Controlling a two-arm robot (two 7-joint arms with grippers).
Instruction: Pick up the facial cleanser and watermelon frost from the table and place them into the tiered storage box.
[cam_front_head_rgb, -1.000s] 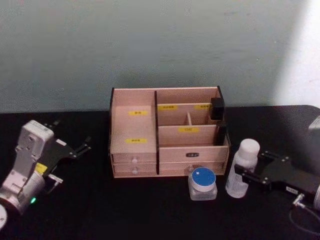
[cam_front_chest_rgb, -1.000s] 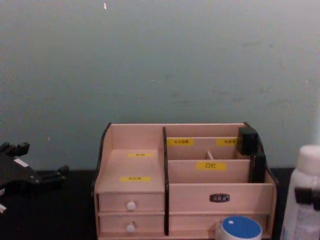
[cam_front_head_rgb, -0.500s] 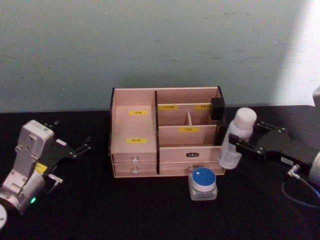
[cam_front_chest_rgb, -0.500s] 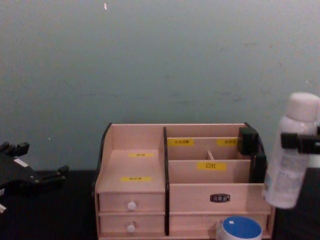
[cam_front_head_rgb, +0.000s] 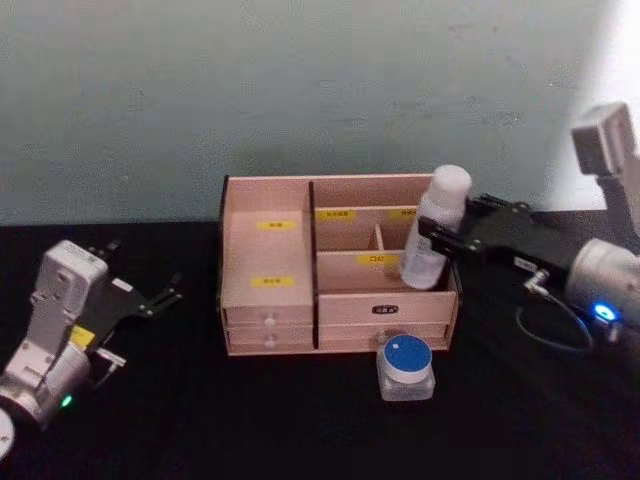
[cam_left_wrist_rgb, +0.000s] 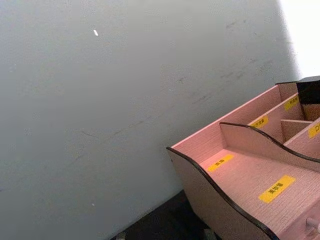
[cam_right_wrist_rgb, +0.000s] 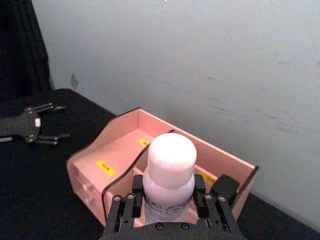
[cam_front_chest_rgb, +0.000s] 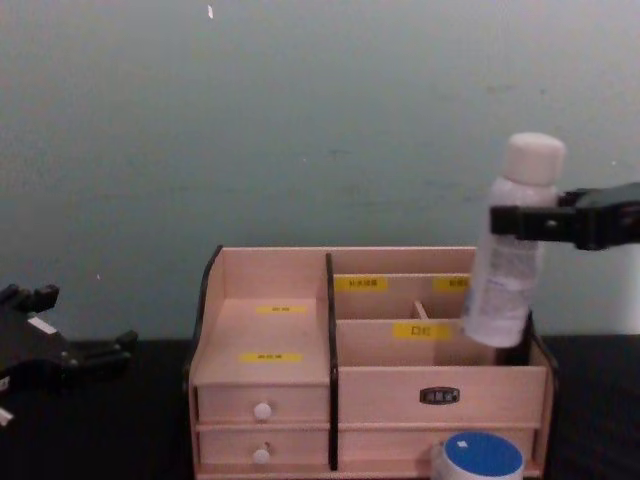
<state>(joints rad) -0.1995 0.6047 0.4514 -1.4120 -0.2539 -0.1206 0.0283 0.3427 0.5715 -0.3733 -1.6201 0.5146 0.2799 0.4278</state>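
- Your right gripper (cam_front_head_rgb: 432, 234) is up over the right end of the storage box (cam_front_head_rgb: 385, 308), reaching in from the robot's right.
- Its fingers are pinched on the white bottle (cam_front_head_rgb: 447, 190), one on each side of the body just below the cap; the right wrist view shows the same grip (cam_right_wrist_rgb: 169, 202) around the bottle (cam_right_wrist_rgb: 169, 160).
- The bottle is off the table (cam_front_head_rgb: 250, 420) and leans, cap towards the robot's right and base towards the box.
- From the chest view the bottle (cam_front_chest_rgb: 500, 290) hangs from the gripper (cam_front_chest_rgb: 515, 220) with its base low at the right end of the box's (cam_front_chest_rgb: 380, 395) stepped compartments, to the right of the middle tier's yellow label.
- You cannot tell from these views whether the base touches the wood or which compartment it is over.
- The blue-lidded jar (cam_front_head_rgb: 406, 366) stands upright on the table, just in front of the box's lower right drawer and apart from both grippers; the chest view shows its lid (cam_front_chest_rgb: 482, 458) at the bottom edge.
- Your left gripper (cam_front_head_rgb: 140, 270) sits low over the table on the robot's left, well apart from the box, fingers spread and holding nothing.
- The left wrist view looks across the box's left compartment (cam_left_wrist_rgb: 240, 175).
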